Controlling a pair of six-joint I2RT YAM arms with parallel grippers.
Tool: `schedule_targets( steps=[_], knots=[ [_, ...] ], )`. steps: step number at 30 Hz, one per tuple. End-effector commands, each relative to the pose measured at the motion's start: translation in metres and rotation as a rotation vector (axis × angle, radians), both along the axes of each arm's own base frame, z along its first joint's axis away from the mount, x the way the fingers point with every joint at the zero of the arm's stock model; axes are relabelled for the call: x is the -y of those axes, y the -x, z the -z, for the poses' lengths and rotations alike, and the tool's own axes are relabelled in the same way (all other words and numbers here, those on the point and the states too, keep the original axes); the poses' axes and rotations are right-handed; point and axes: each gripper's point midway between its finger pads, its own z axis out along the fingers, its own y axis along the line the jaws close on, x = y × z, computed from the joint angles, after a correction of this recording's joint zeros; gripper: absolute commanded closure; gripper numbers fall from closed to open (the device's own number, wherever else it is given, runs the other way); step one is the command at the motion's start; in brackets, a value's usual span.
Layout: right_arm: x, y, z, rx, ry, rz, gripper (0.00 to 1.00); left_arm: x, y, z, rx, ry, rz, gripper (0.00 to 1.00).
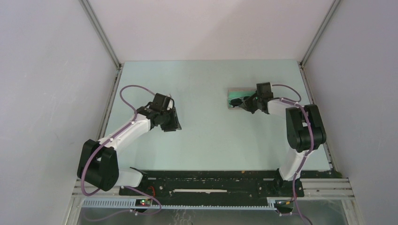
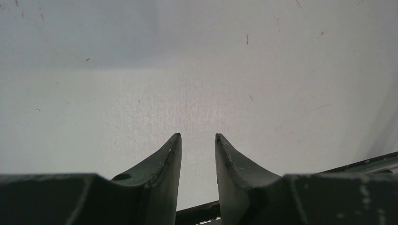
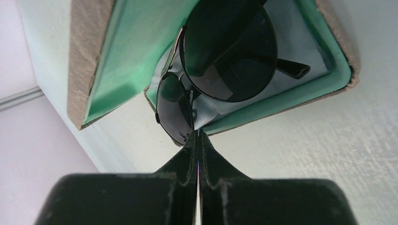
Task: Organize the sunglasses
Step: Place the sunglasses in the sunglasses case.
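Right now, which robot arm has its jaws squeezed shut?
The right arm: its jaws are shut, pinching the sunglasses at the green-lined case. The left arm has its jaws apart, holding nothing.

Jaws apart, seemingly above pale table (image 2: 197, 70)

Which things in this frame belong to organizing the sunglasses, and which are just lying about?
In the job: sunglasses, lying in the open grey case; light blue cloth under them; right gripper, shut at their rim.
Idle: left gripper, open above the table.
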Motion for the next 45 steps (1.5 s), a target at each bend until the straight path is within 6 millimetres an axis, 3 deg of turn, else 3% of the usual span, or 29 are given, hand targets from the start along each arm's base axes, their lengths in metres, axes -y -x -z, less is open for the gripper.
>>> schedule_targets(
  steps=[1,12,20,27,31,37,41,45],
  knots=[
    [-0.011,-0.014,-0.006,0.032,-0.010,-0.029,1.00,0.005,-0.008,-0.010,0.035,0.023,-0.007,0.63],
    [-0.015,-0.025,-0.002,0.027,-0.032,-0.033,1.00,0.003,-0.006,-0.010,0.035,0.017,-0.010,0.63],
    [-0.006,-0.013,-0.023,0.041,0.013,-0.077,1.00,0.005,-0.008,-0.010,0.032,0.021,-0.009,0.63],
    [0.001,-0.010,-0.061,0.143,0.074,-0.135,0.98,0.007,-0.011,-0.013,0.038,0.031,-0.007,0.63],
    [0.009,-0.011,-0.086,0.239,0.172,-0.236,0.87,0.009,-0.012,-0.015,0.043,0.037,-0.006,0.63],
    [0.039,-0.021,-0.113,0.261,0.319,-0.248,0.65,0.013,-0.013,-0.015,0.038,0.046,0.002,0.63],
    [0.050,-0.037,-0.126,0.260,0.325,-0.230,0.62,0.021,-0.013,-0.021,0.053,0.058,0.032,0.63],
    [0.058,-0.054,-0.125,0.224,0.365,-0.213,0.62,0.038,-0.010,-0.035,0.095,0.067,0.107,0.62]
  ],
)
